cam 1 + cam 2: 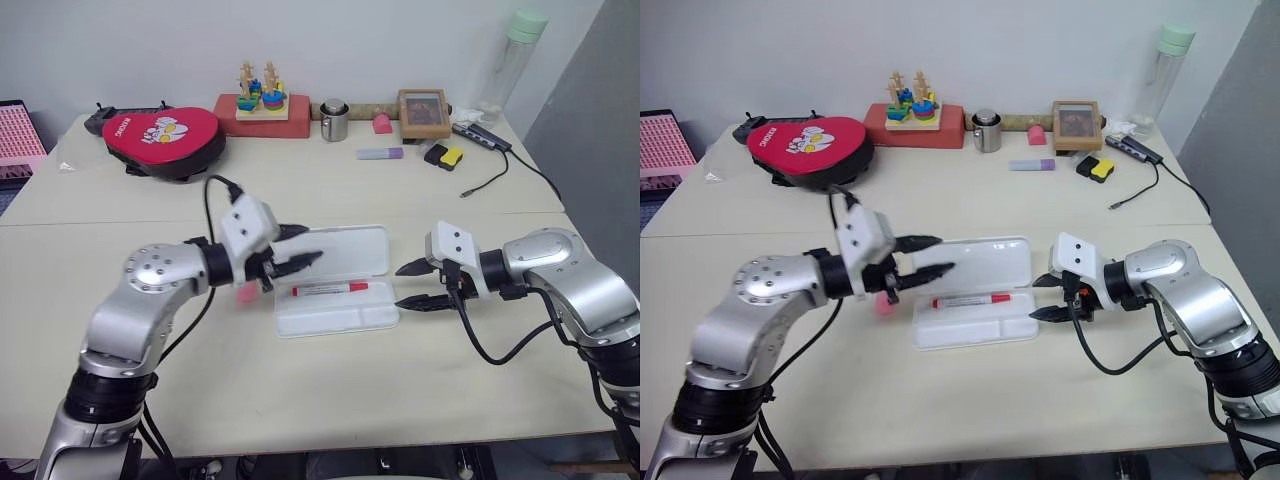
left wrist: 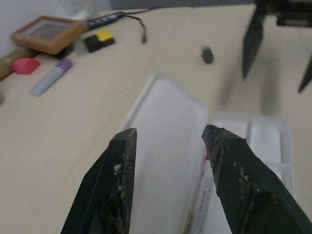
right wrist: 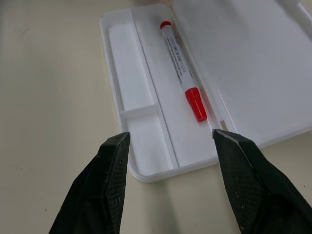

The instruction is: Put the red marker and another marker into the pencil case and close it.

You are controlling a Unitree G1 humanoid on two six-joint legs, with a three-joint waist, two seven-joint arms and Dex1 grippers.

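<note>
Currently the red marker [image 1: 330, 289] lies inside the pencil case [image 1: 335, 318], in the long compartment beside the hinge, its cap toward the right; the narrower divided compartments along the near edge hold nothing. The lid [image 1: 345, 250] is folded back flat on the table [image 1: 300, 400], which keeps the tray accessible from above. The pink highlighter [image 1: 246, 292] rests on the table just left of the case, partly hidden behind the left gripper [image 1: 305, 247]. That gripper hovers above the case's left end, jaws apart and empty, probably having released the pen. The right gripper [image 1: 412, 285] waits just right of the case, jaws wide, empty. Remaining steps appear to be loading the highlighter and closing the lid.
</note>
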